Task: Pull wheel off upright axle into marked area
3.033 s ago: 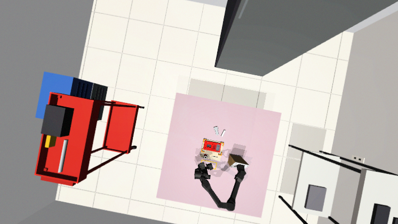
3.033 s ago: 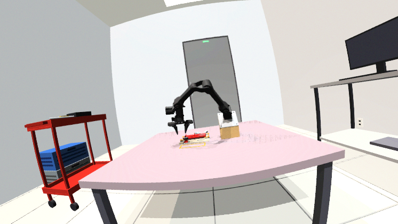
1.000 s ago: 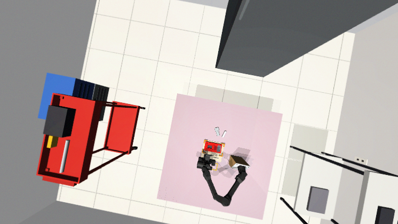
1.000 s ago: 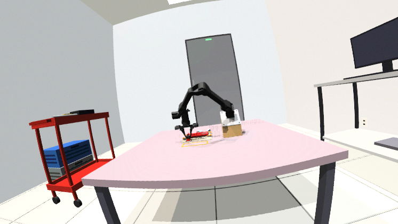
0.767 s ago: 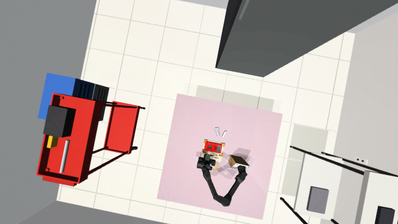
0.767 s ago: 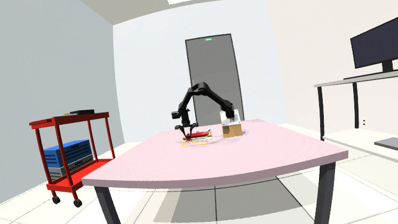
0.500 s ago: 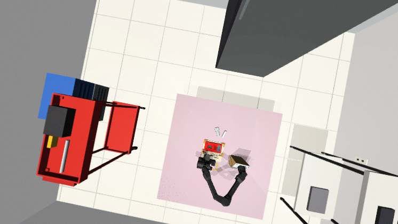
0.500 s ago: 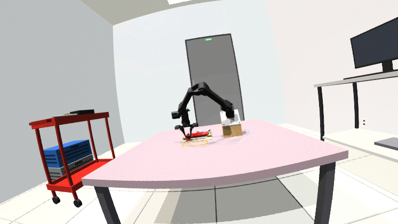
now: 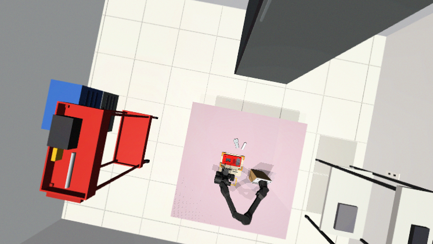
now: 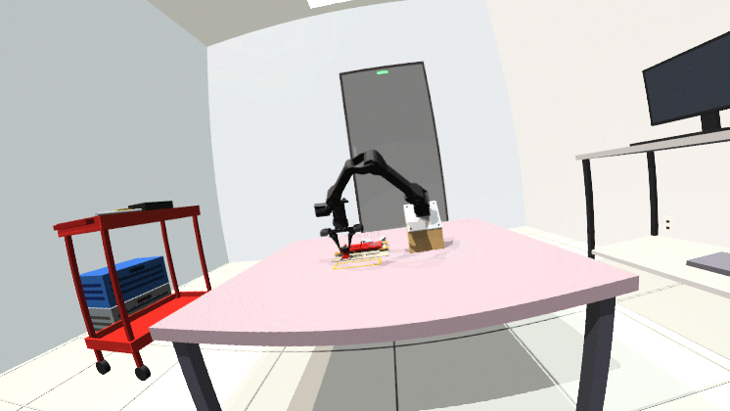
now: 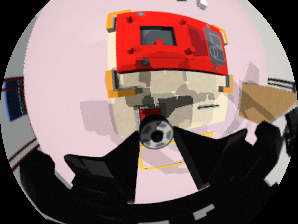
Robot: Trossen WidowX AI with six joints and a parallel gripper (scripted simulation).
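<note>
The wheel [image 11: 156, 134] is a small dark-rimmed disc with grey spokes and a dark hub. My gripper [image 10: 344, 250] [image 11: 156, 132] points down and is shut on it, with one finger on each side. The wheel is over the red axle mount [image 11: 150, 111] at the near edge of the tan board. The upright axle is hidden beneath the wheel, and I cannot tell whether the wheel still sits fully on it. The marked area is a yellow outline [image 9: 235, 182] [image 10: 357, 266] [image 11: 162, 166] on the pink table [image 9: 205, 127] [image 10: 408, 300] [image 11: 65, 75], beside the board and partly behind my fingers in the wrist view.
A red panel [image 9: 231, 160] [image 10: 365, 247] [image 11: 165, 59] with pegs lies on the tan board [image 11: 192, 80], held at orange corner brackets. A cardboard box [image 10: 426, 240] [image 11: 262, 102] stands to the right, under the arm's base. Two small pale pieces lie beyond the board.
</note>
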